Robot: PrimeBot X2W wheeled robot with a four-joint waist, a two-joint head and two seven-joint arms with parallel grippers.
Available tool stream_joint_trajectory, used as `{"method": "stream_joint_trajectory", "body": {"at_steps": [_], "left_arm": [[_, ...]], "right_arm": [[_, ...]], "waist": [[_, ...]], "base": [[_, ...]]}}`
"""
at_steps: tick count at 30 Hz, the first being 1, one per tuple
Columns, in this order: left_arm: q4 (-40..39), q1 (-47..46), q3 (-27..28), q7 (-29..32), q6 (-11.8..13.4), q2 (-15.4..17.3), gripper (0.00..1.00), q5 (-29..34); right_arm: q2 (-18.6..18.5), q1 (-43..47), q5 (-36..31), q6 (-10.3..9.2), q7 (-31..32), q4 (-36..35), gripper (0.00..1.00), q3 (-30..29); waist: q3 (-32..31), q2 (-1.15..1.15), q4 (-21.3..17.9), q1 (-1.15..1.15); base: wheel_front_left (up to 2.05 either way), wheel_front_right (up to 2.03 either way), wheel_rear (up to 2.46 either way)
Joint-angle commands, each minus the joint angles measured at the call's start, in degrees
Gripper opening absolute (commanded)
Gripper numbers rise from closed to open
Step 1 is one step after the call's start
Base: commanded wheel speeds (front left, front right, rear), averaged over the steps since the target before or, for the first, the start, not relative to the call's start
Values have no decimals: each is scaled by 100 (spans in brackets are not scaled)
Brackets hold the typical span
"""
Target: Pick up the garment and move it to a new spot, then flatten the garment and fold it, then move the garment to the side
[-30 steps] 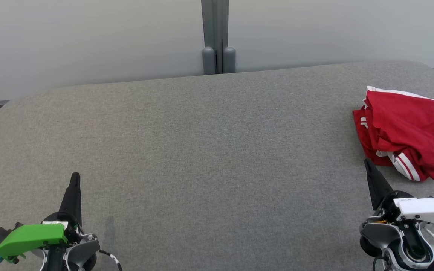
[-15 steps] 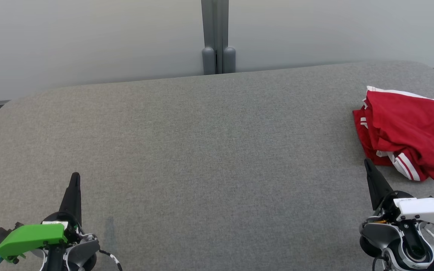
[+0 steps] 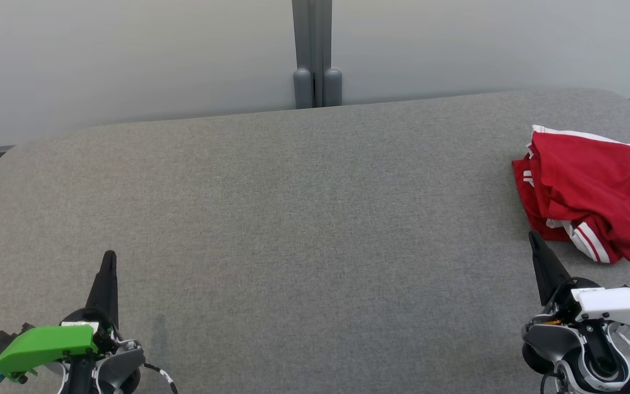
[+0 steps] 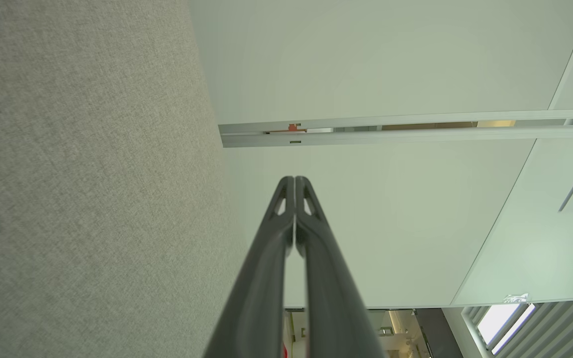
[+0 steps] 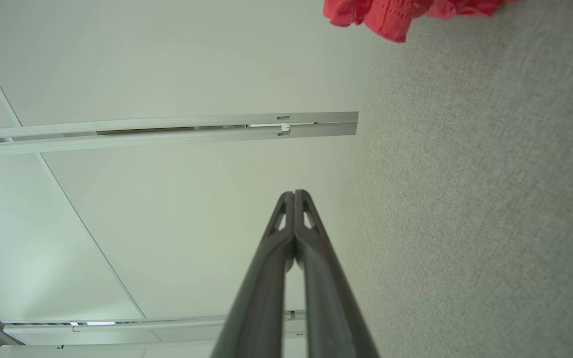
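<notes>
— Whereabouts of the garment (image 3: 588, 191)?
— Folded into a rough red packet with white striped trim, on the grey tabletop (image 3: 315, 219), hard by the right edge and toward the far right corner. Partly cut off by the side of the head view.
— And the right pincer (image 3: 534, 236)?
— Pressed together to the very tips, pinching nothing. By the near right corner, pointing toward the far edge. Close to the packet's near hem in the head view, yet apart from it in the right wrist view, with bare grey tabletop between.
— Resting on the tabletop or above it?
— Above it.
— Left pincer (image 3: 109, 257)?
— Likewise closed up tight and empty. By the near left corner, pointing at the far edge, well apart from the garment.
— Beyond the far edge?
— Pale wall panels (image 3: 129, 54), split by a grey post (image 3: 318, 49) about midway along.
</notes>
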Motion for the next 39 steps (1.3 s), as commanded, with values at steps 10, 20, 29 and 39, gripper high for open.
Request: {"method": "stream_joint_trajectory", "body": {"at_steps": [10,20,29,39], "left_arm": [[4,-61,18,20,-15,8,0,24],[3,-61,18,21,-13,7,0,26],[4,-61,19,23,-13,7,0,28],[3,-62,20,22,-13,6,0,29]], "right_arm": [[6,-39,-36,4,26,9,0,-22],[14,-39,-45,4,37,9,0,-30],[19,-40,-54,4,47,10,0,-37],[22,-41,-60,4,52,11,0,-44]], "waist": [[0,0,0,0],[0,0,0,0],[0,0,0,0],[0,0,0,0]], "base": [[0,0,0],[0,0,0],[0,0,0],[0,0,0]]}}
